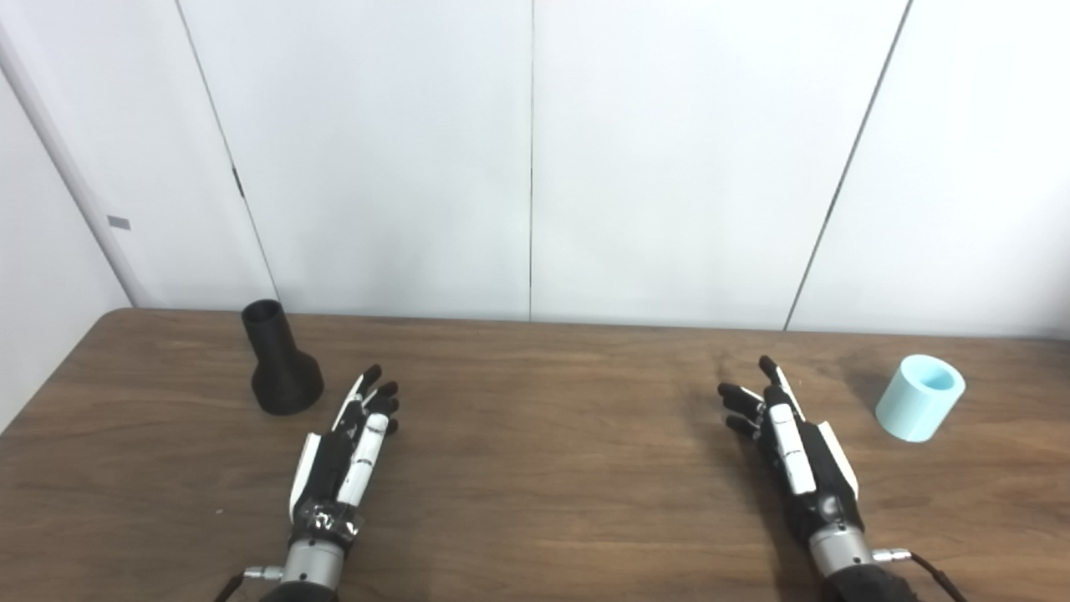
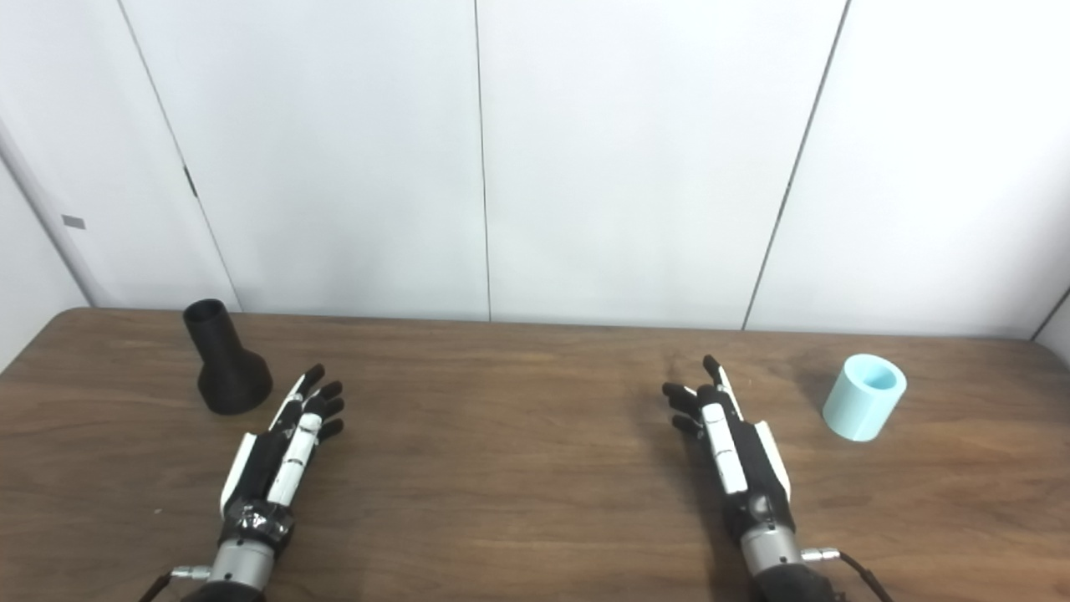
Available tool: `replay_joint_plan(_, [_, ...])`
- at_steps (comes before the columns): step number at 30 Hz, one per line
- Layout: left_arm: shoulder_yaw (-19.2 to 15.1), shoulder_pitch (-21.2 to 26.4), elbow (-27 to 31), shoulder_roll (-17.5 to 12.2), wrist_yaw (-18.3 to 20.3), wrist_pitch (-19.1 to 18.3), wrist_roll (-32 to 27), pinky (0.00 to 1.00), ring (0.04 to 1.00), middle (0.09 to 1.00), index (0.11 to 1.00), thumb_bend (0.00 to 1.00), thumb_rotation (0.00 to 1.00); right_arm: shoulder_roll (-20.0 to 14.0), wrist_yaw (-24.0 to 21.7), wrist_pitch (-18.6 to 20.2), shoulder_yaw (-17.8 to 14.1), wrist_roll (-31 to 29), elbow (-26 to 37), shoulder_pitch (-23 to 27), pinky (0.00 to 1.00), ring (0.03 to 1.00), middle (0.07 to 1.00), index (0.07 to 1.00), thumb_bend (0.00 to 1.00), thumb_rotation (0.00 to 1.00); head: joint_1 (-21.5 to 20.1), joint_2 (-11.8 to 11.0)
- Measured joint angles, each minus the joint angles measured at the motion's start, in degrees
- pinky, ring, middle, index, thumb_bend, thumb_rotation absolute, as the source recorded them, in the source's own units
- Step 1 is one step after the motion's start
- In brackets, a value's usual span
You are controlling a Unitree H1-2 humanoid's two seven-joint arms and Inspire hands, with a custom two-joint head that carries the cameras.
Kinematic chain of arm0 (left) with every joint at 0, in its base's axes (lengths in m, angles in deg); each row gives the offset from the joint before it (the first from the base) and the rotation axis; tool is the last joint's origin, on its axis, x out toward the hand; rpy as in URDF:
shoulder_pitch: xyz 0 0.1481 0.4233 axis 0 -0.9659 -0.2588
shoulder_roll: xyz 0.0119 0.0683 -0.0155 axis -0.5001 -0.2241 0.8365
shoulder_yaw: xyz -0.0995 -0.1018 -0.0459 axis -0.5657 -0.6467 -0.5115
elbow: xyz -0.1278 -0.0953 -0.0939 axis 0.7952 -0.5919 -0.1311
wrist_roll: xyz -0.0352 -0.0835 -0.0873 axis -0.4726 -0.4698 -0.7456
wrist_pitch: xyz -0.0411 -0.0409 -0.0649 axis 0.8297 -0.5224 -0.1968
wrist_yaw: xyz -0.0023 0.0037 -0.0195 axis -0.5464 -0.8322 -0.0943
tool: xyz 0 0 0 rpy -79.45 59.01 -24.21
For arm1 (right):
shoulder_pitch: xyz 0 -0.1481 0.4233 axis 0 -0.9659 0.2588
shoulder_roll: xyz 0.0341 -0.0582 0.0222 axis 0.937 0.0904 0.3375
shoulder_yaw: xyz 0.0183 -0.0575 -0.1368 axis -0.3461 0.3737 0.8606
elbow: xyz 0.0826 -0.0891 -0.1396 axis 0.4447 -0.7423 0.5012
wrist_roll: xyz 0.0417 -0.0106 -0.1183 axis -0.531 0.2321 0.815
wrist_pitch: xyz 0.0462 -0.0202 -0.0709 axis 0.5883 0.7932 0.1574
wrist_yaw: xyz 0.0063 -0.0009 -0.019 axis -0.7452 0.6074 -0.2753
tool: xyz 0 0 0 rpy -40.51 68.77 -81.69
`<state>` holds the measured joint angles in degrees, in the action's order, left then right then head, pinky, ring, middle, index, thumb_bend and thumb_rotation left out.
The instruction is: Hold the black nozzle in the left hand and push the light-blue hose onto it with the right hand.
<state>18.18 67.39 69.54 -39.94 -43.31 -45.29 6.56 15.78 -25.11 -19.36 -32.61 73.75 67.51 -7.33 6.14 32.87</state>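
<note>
The black nozzle [image 1: 280,361] stands upright on its wide base at the back left of the wooden table [image 1: 535,468], narrow open neck up. My left hand [image 1: 351,443] lies open just right of and nearer than it, fingers pointing away, holding nothing. The light-blue hose piece [image 1: 919,397], a short thick tube, stands upright at the far right with its open end up. Left of it by a clear gap, my right hand [image 1: 786,439] is open and empty, fingers spread toward the wall.
A white panelled wall [image 1: 535,159] rises right behind the table's far edge. The table's left edge runs diagonally at the picture's left. Bare wood lies between the two hands.
</note>
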Motion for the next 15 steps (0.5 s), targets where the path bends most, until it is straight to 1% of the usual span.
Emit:
replay_joint_plan(2, [0.14, -0.04, 0.31, 0.21, -0.08, -0.60, 0.04, 0.88, 0.919, 0.916, 0.979, 0.40, 0.76, -0.14, -0.39, -0.31, -0.20, -0.36, -0.23, 0.00, 0.79, 0.852, 0.814, 1.000, 0.41, 1.00, 2.55, -0.70])
replay_joint_plan(5, [0.38, -0.10, 1.17, 0.98, -0.58, -2.10, 0.22, 0.89, 0.923, 0.917, 0.977, 0.36, 0.74, -0.23, -1.21, -1.16, -0.75, -1.58, -1.26, 0.00, 0.80, 0.860, 0.810, 1.000, 0.39, 1.00, 4.66, -1.41])
replay_joint_plan(7, [0.52, -0.14, 1.25, 1.45, -1.01, -2.28, 0.56, 0.89, 0.915, 0.911, 0.971, 0.35, 0.75, -0.29, -1.56, -1.65, -0.91, -1.76, -1.82, 0.00, 0.80, 0.858, 0.805, 1.000, 0.39, 1.00, 5.46, -1.76])
replay_joint_plan(8, [0.61, -0.14, 1.25, 1.52, -1.22, -2.29, 0.94, 0.88, 0.912, 0.911, 0.969, 0.35, 0.77, -0.40, -1.75, -1.78, -1.01, -1.83, -1.95, 0.00, 0.81, 0.857, 0.803, 1.000, 0.38, 1.00, 5.46, -1.76])
replay_joint_plan(10, [0.99, -0.14, 1.28, 1.51, -1.42, -2.34, 2.24, 0.89, 0.906, 0.910, 0.967, 0.37, 0.79, -0.90, -2.25, -2.39, -1.04, -1.91, -2.56, 0.01, 0.81, 0.861, 0.800, 1.000, 0.38, 1.00, 6.95, -2.37])
replay_joint_plan(12, [1.39, -0.14, 1.37, 1.52, -1.94, -2.49, 2.95, 0.87, 0.898, 0.907, 0.965, 0.36, 0.80, -1.35, -2.83, -2.99, -1.13, -2.11, -3.06, 0.23, 0.80, 0.860, 0.793, 1.000, 0.37, 1.00, 7.66, -2.73])
replay_joint_plan(13, [1.50, -0.14, 1.39, 1.56, -2.21, -2.58, 3.50, 0.87, 0.895, 0.905, 0.963, 0.35, 0.79, -1.49, -3.02, -3.20, -1.25, -2.33, -3.33, 0.35, 0.80, 0.859, 0.790, 1.000, 0.37, 1.00, 8.61, -3.16])
replay_joint_plan(15, [1.60, -0.14, 1.51, 1.69, -2.47, -2.80, 4.25, 0.86, 0.893, 0.909, 0.963, 0.32, 0.74, -1.52, -3.22, -3.55, -1.42, -2.81, -3.50, 0.43, 0.81, 0.858, 0.794, 1.000, 0.34, 1.00, 9.24, -3.52])
